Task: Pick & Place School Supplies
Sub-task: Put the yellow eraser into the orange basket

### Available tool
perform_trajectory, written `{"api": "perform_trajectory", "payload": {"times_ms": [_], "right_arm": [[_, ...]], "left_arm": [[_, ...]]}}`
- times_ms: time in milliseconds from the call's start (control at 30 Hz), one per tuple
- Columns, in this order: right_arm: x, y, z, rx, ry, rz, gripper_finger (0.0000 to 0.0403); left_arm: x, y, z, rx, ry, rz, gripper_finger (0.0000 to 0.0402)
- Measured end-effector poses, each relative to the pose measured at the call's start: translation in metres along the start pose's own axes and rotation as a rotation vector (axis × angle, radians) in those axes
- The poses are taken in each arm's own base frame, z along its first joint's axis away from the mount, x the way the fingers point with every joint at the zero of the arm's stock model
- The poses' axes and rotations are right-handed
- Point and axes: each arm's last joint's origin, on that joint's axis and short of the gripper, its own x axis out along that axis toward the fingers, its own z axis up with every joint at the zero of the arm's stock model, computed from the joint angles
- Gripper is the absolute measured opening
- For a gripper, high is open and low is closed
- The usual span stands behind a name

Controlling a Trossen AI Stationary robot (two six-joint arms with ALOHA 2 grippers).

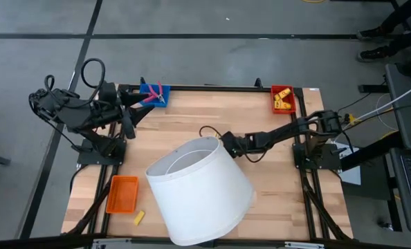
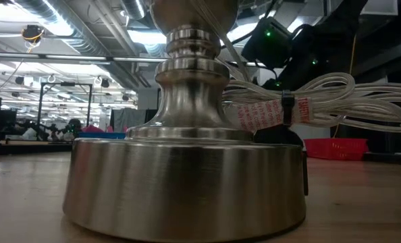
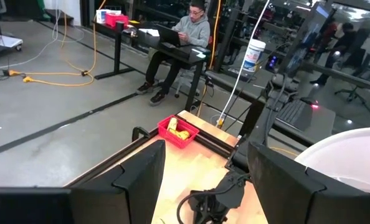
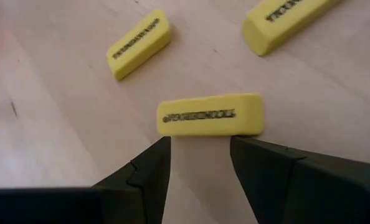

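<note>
Three yellow erasers with dark print lie flat on the wood in the right wrist view; the nearest eraser (image 4: 210, 115) lies crosswise just beyond my open right gripper (image 4: 200, 149). From above, my right gripper (image 1: 226, 145) is at the white lampshade's far rim, and the shade hides those erasers. Another yellow piece (image 1: 139, 217) lies near the table's near left corner. Pink-handled pliers (image 1: 157, 93) rest in the blue tray (image 1: 147, 89). My left gripper (image 3: 203, 168), open, hovers by the far left corner (image 1: 129, 123). My right gripper comes down on the nearest eraser from above, its open fingertips (image 4: 163, 149) at the eraser's near long side (image 4: 203, 132). I cannot tell whether they touch it. The eraser lies flat on the table.
The large white lampshade (image 1: 198, 190) covers the table's middle; its metal base (image 2: 187, 182) and bundled cord (image 2: 308, 104) fill the low view. A red tray (image 1: 281, 90) with yellow pieces sits at the far right corner, an orange tray (image 1: 122, 194) near left. A person sits beyond the table (image 3: 185, 37).
</note>
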Motion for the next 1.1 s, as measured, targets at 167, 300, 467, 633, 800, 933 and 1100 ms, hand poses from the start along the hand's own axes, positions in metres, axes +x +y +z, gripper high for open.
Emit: {"api": "perform_trajectory", "payload": {"times_ms": [167,300,467,633,800,933,1100], "right_arm": [[-0.003,0.008,-0.002,-0.005,-0.012,0.017,0.0171],[-0.003,0.011,-0.003,0.011,-0.03,0.024,0.0171],[-0.004,0.013,-0.002,0.022,-0.071,0.027,0.0171],[-0.004,0.013,0.001,0.04,-0.097,0.019,0.0171],[-0.001,0.009,0.001,0.043,-0.086,-0.002,0.0171],[0.0,0.008,0.0,0.044,-0.083,-0.007,0.0171],[0.003,0.007,-0.001,0.067,-0.071,-0.011,0.0171]], "left_arm": [[0.0,0.001,0.0,-0.007,0.0,-0.001,0.0223],[0.0,0.001,0.0,-0.003,0.0,-0.001,0.0224],[0.0,0.001,0.0,0.0,0.0,-0.001,0.0221],[0.0,0.001,0.0,0.0,0.0,-0.001,0.022],[0.0,0.0,0.0,0.001,0.0,-0.001,0.0219],[0.0,0.0,0.0,0.001,0.0,-0.001,0.0219],[0.0,0.0,0.0,0.0,0.0,-0.001,0.0218]]}}
